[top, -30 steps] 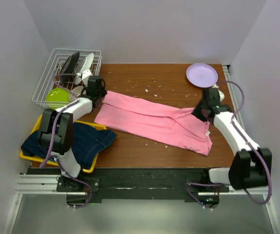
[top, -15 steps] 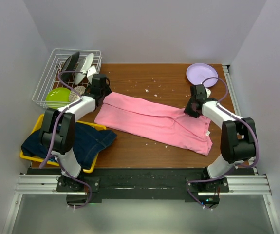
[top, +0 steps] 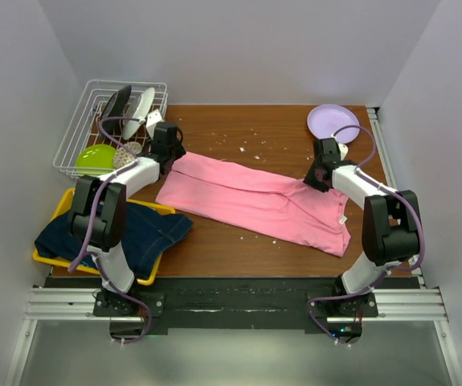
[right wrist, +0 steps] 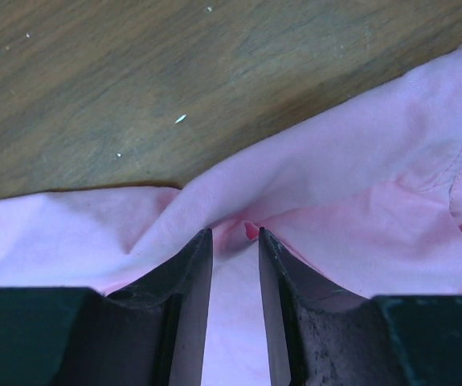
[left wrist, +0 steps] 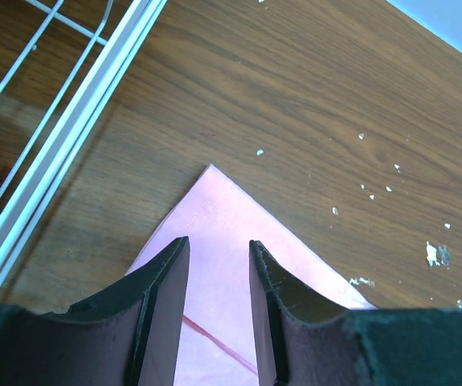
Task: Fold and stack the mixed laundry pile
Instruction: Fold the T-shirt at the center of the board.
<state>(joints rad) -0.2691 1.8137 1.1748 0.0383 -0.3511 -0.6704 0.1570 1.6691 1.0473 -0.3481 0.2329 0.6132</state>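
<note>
The pink T-shirt (top: 247, 197) lies folded into a long band slanting across the table. My left gripper (top: 170, 153) hovers at its far-left corner. In the left wrist view that gripper (left wrist: 218, 241) is open, and the flat pink corner (left wrist: 214, 209) shows between the fingers. My right gripper (top: 317, 173) rests at the shirt's far-right edge. In the right wrist view its jaws (right wrist: 235, 232) stand open, their tips pressing into puckered pink cloth (right wrist: 359, 153). The dark blue denim jacket (top: 146, 233) lies crumpled at the front left.
The jacket sits in a yellow tray (top: 63, 203). A white wire rack (top: 78, 121) with a green bowl (top: 94, 158) and utensils stands at the back left, close to my left gripper. A purple plate (top: 333, 123) lies at the back right. Pale crumbs dot the wood.
My right arm swung in and its gripper shifted left and back along the shirt's far edge. My left gripper moved slightly right onto the corner.
</note>
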